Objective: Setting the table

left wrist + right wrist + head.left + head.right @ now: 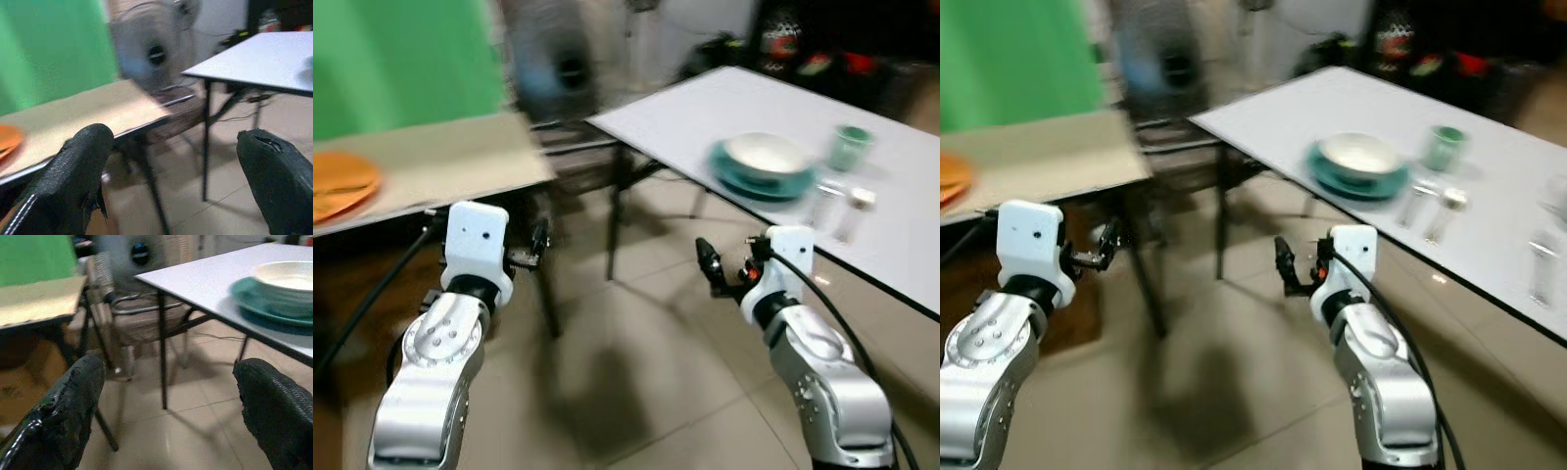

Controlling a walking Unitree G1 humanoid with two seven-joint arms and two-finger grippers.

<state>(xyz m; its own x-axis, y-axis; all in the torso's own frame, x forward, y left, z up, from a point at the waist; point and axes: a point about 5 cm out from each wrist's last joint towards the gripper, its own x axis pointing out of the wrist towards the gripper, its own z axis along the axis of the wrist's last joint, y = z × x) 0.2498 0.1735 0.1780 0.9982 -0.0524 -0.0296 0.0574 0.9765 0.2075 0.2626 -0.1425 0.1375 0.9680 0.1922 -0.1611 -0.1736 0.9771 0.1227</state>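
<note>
A white bowl (766,153) sits nested on a teal plate (759,179) near the edge of the white tabletop (724,103), its inside apparently empty (the blur hides any detail). Just beyond stand a green cup (850,147) and a clear glass (826,201), contents impossible to tell. Across the gap, an orange plate (340,183) lies on the tan tabletop (440,157), next to a green wall (401,59). Both arms are held out over the tiled floor (636,362), the left gripper (536,245) and right gripper (709,262) each with fingers spread wide and holding nothing. The robot appears to be mid-approach; a sound next step would be to steady the view, square up to one tabletop, and choose a piece before reaching. A fan (558,64) stands behind a chair (142,316).
</note>
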